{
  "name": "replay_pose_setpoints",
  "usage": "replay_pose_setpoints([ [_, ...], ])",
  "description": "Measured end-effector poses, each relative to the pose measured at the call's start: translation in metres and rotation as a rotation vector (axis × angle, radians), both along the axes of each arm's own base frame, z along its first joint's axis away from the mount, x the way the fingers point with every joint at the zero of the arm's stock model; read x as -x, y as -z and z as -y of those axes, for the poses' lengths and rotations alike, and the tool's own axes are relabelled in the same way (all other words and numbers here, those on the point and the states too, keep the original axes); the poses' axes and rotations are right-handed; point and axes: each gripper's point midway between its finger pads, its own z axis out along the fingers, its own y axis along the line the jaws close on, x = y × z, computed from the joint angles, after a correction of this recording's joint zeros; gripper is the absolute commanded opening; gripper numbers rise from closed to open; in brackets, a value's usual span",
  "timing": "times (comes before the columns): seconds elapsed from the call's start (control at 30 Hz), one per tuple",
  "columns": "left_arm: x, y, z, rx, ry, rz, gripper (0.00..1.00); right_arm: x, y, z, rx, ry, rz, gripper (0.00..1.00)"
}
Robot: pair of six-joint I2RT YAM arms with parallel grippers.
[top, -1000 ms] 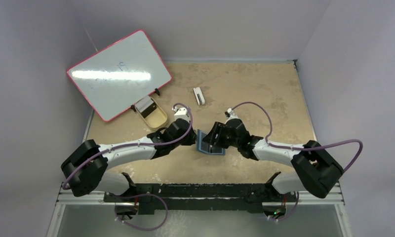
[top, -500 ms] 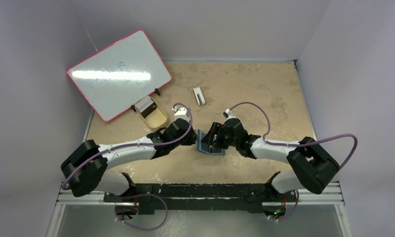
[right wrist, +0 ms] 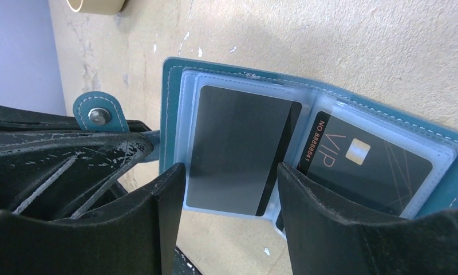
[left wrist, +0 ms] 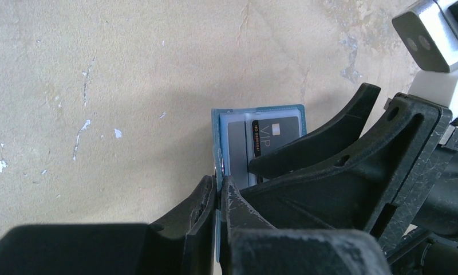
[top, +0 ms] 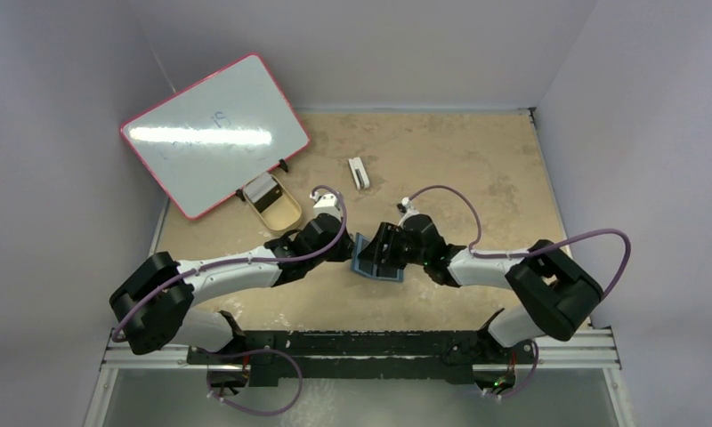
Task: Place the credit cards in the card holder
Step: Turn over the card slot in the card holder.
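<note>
The dark credit card [right wrist: 367, 166] reads "VIP" and a number starting 8888.

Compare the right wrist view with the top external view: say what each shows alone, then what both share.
Right wrist only: the round snap, and a plain dark card and a VIP card inside the open holder. Top external only: the whiteboard and the white block. Both: the teal card holder, the left gripper at its edge and the right gripper over it.

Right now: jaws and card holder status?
Left jaws shut on edge of teal folding card holder. Right jaws astride dark glossy card in pocket, grip unclear. Black VIP card pocketed. Nothing blocking.
</note>
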Motion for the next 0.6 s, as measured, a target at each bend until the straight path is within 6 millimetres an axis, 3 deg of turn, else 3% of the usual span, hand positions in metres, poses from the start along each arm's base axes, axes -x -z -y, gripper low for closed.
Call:
replay_pose_setpoints([
  [0.27, 0.0, 0.003, -0.003, -0.016, -0.009, -0.004, 0.0, 0.01, 0.007, -0.002, -0.045, -0.033, -0.008, 0.53],
  [0.6, -0.001, -0.004, 0.0, 0.023, -0.023, -0.001, 0.0, 0.015, 0.004, -0.011, -0.113, -0.069, -0.003, 0.65],
])
